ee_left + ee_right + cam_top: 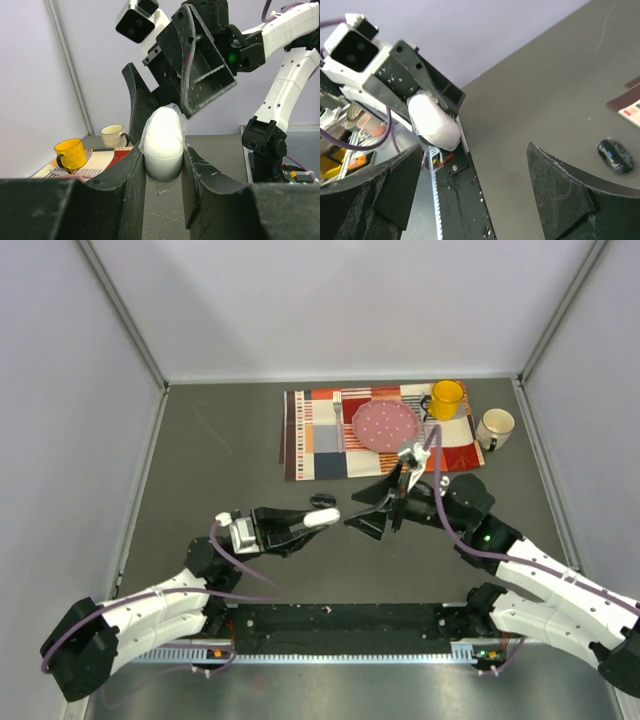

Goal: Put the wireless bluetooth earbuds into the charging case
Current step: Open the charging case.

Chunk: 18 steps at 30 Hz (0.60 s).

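L gripper (163,180) clamped on white case (162,140), long axis running out along its fingers toward R gripper (475,170), which hangs wide open, empty, just beside it; earbuds not visible.

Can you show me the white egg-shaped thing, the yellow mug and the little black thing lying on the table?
white oval pod (162,142): left wrist view, on its rounded front.
yellow mug (447,400): top external view, on its middle.
black oval pod (616,155): right wrist view, on its top.
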### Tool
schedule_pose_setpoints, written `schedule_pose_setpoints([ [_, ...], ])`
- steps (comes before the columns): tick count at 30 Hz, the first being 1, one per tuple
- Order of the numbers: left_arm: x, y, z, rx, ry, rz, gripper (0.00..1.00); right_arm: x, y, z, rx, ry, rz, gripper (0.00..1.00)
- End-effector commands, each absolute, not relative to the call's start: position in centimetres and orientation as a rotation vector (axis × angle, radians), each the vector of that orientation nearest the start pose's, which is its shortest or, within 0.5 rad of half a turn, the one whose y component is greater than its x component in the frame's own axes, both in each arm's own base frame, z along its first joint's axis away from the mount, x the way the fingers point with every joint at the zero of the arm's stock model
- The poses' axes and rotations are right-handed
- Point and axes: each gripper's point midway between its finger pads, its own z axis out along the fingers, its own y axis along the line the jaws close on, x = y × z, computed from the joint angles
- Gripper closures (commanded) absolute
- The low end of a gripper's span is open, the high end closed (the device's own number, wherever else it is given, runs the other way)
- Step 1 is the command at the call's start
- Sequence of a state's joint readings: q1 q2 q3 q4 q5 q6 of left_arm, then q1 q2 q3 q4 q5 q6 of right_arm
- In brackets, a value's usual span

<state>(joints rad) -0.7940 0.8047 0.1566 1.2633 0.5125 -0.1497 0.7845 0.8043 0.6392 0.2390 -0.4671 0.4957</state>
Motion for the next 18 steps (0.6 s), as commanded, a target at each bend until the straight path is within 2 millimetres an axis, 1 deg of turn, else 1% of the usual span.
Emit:
schedule_pose_setpoints([
  [1, 12.7, -25.8, 30.7, 0.782, 0.741, -1.071, 1.00, 14.5, 30.2, 32.4, -0.672, 1.493, 1.383, 0.16],
  [6, 12.3, -26.0, 30.9, 0.799, 0.732, -1.085, 1.00, 15.2, 31.0, 31.7, -0.659, 1.514, 1.387, 0.15],
  [10, 11.4, -26.2, 31.4, 0.835, 0.695, -1.117, 1.00, 16.6, 31.1, 31.0, -0.596, 1.551, 1.337, 0.15],
  [14, 10.3, -26.8, 31.0, 0.909, 0.683, -1.160, 1.00, 17.3, 31.0, 31.8, -0.551, 1.516, 1.332, 0.13],
  [18, 9.8, -27.2, 30.3, 0.952, 0.703, -1.182, 1.00, 17.9, 30.7, 32.7, -0.507, 1.496, 1.317, 0.11],
])
